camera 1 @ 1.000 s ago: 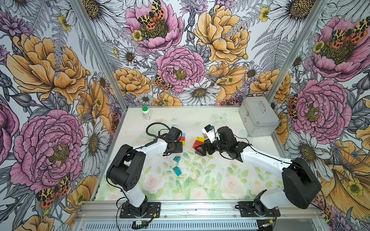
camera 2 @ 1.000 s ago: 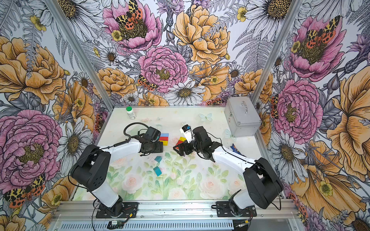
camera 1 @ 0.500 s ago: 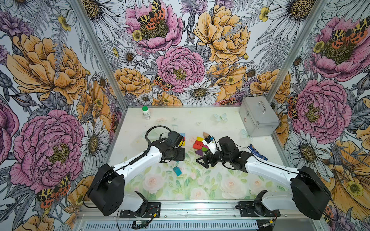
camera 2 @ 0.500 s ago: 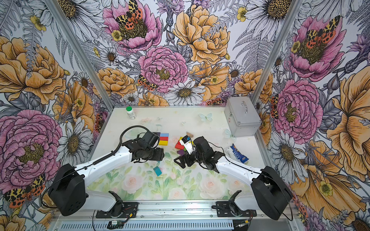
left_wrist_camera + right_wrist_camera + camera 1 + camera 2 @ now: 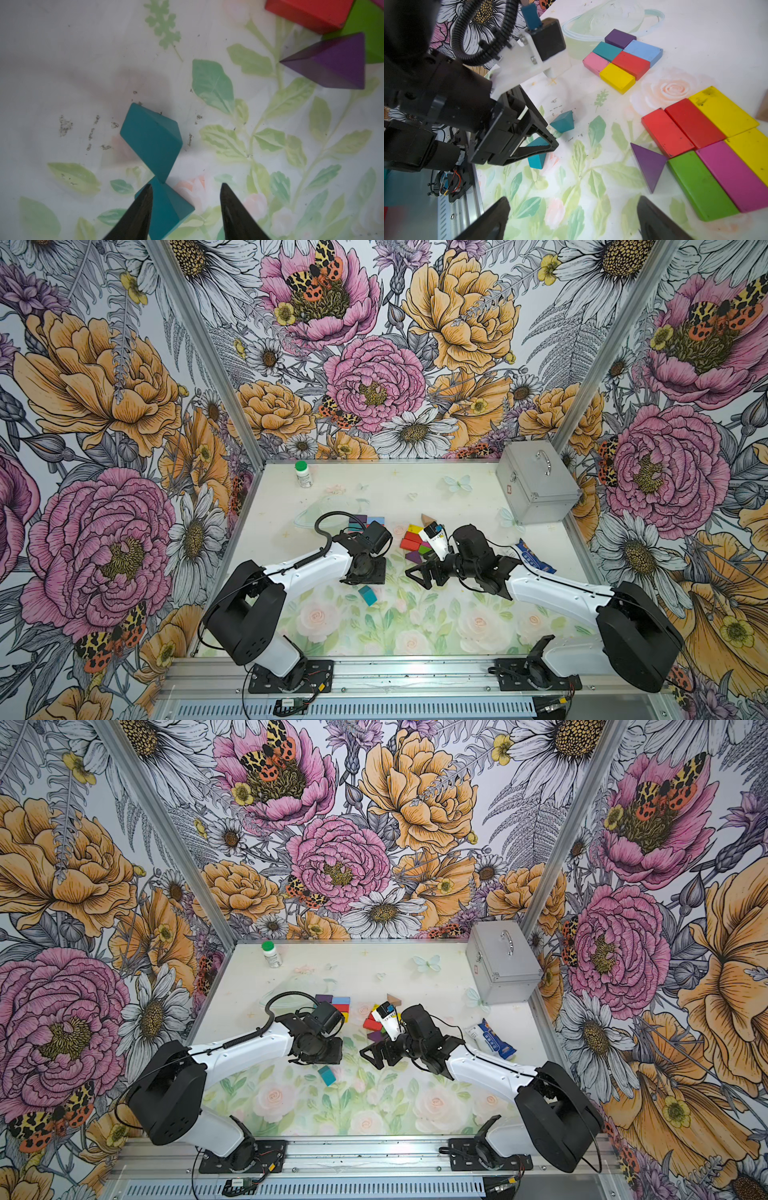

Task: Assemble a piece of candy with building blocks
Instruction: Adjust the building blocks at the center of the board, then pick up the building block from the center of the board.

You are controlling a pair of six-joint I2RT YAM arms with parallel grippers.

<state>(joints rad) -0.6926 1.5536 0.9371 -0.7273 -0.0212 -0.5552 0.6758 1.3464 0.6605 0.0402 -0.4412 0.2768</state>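
Observation:
Two teal triangle blocks lie on the mat. One [image 5: 166, 209] sits below my left gripper's [image 5: 185, 187] parted fingers, partly hidden by one of them; the other [image 5: 150, 135] lies just beyond. In both top views that gripper [image 5: 365, 583] [image 5: 322, 1058] points down at the teal triangle [image 5: 368, 595]. My right gripper [image 5: 573, 200] [image 5: 417, 576] stands open over bare mat near a purple triangle [image 5: 648, 164]. Large red, yellow, magenta and green bricks [image 5: 706, 145] form one slab; small bricks [image 5: 623, 60] form another. A tan triangle [image 5: 427, 517] lies behind the large slab.
A silver case [image 5: 536, 485] stands at the back right and a white bottle with a green cap [image 5: 303, 475] at the back left. A blue-and-white snack packet [image 5: 534, 558] lies by the right arm. The metal rail [image 5: 395, 672] runs along the front edge.
Both grippers have come toward the front of the table. The left gripper's fingers are parted above a teal triangle. The right gripper has stayed open.

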